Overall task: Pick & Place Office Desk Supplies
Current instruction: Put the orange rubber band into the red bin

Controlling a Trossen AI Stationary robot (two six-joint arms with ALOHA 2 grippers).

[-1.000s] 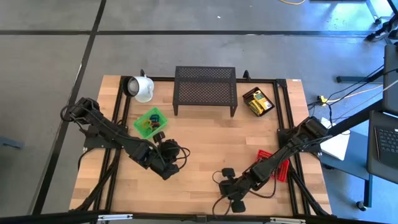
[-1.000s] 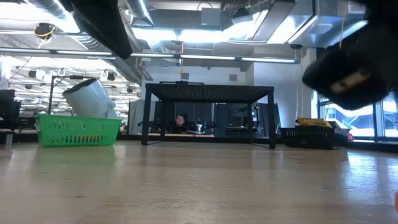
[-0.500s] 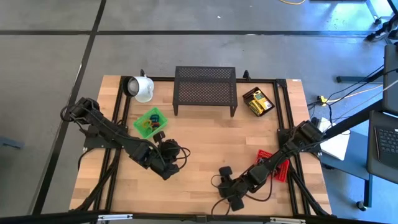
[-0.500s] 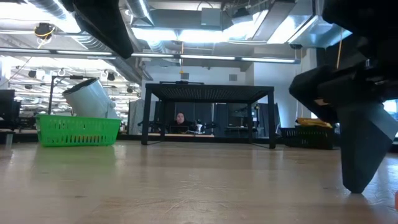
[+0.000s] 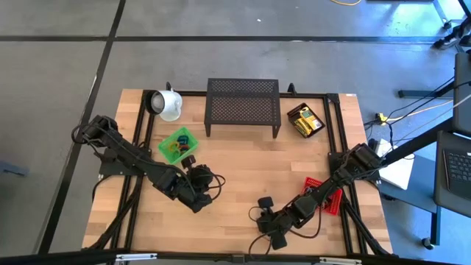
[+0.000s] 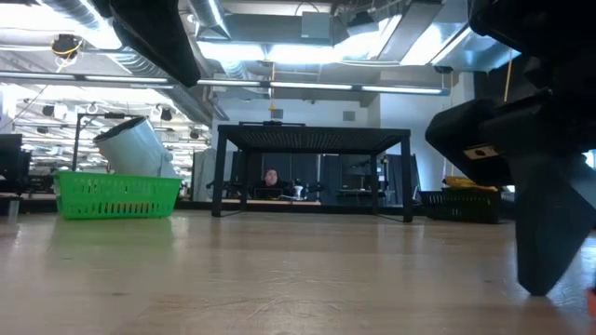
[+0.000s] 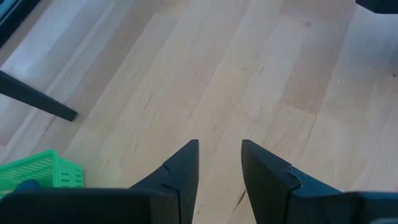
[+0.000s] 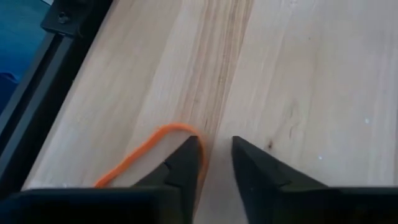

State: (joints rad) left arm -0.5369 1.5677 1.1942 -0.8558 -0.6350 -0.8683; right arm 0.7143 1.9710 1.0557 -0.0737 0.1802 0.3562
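Nearest the front edge of the wooden table (image 5: 243,165), the right gripper (image 8: 216,151) is lowered onto the boards close to the black frame rail (image 8: 37,93) that runs along that edge. Its two dark fingers (image 8: 186,165) stand a little apart with a narrow gap between them; an orange loop (image 8: 140,152) lies flat on the wood, its curve passing the tip of one finger, touching or just beside it. Whether the loop is pinched cannot be told; nothing is lifted. In the low view the same gripper's fingertip (image 6: 549,251) meets the tabletop at the right side.

Bare wood lies open around the right gripper toward the table's middle. A red tray (image 5: 327,193) sits near the right edge, under the right arm.

Farther in, the left gripper (image 7: 219,155) hovers over empty boards left of centre, fingers parted and grasping nothing. A green basket (image 5: 178,144) stands just beside it toward the back left; coloured loops (image 5: 176,146) show inside it.

At the far edge, the black mesh shelf (image 5: 243,107) stands centred, open underneath. A white mug (image 5: 168,104) lies on its side at the back left corner, and a dark tray holding small yellow boxes (image 5: 306,121) sits at the back right, just beside the shelf.
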